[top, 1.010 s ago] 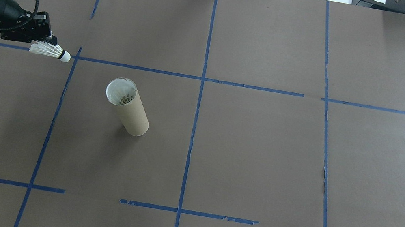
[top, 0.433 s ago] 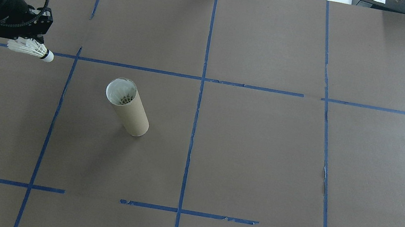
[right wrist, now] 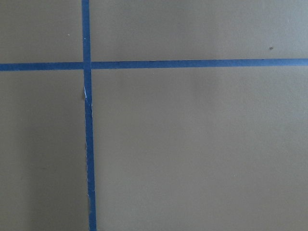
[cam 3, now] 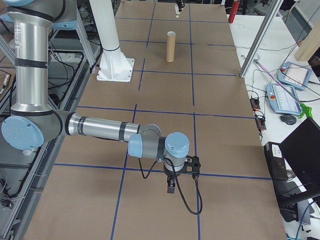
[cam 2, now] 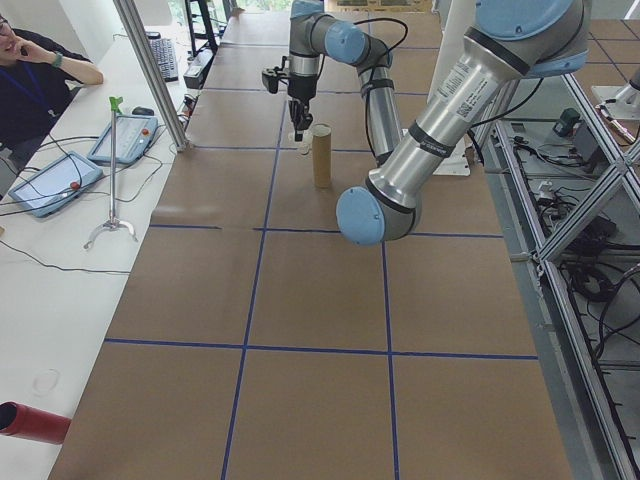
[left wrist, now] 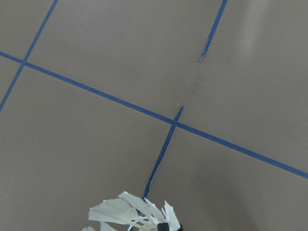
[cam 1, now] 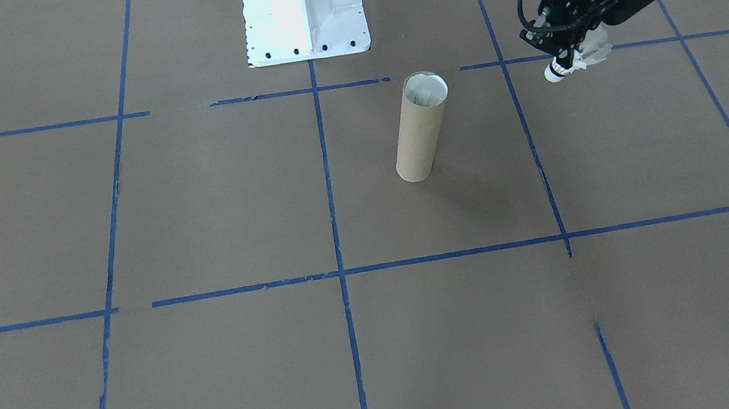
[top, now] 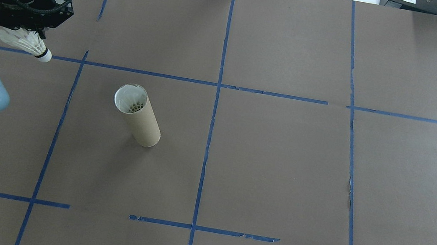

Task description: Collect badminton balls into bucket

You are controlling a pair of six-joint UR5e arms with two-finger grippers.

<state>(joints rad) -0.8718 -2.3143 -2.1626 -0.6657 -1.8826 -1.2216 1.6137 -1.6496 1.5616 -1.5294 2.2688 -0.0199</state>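
Pinched shut on the feather skirt of a shuttlecock (top: 27,44), the left gripper (top: 33,33) hangs above the far-left part of the table (top: 283,160), the white cork tip pointing down and toward the tube, just over a blue tape line (top: 142,72). Holding it by the skirt with the cork lowest looks deliberate: the heavy rounded end can lead into the opening while the flared feathers trail behind. The bucket (top: 137,114), a tan cardboard tube, stands upright left of the middle of the table, to the right of and nearer than the held shuttlecock and well apart from it, its open mouth facing up. Down inside its whitish wall another shuttlecock (top: 135,104) is visible, so at least one is already collected. In the left wrist view only the white feathers (left wrist: 132,216) show at the bottom edge, with bare brown paper and tape below them, which fits a carry above the surface and not yet over the tube. Judging from this, the step in hand is the transfer toward the mouth; the skirt is about as wide as the tube, so the drop will want careful centring. The right gripper (cam 3: 170,186) shows only in the side view, low over the table at its right end, and whether it is open or closed I cannot tell.
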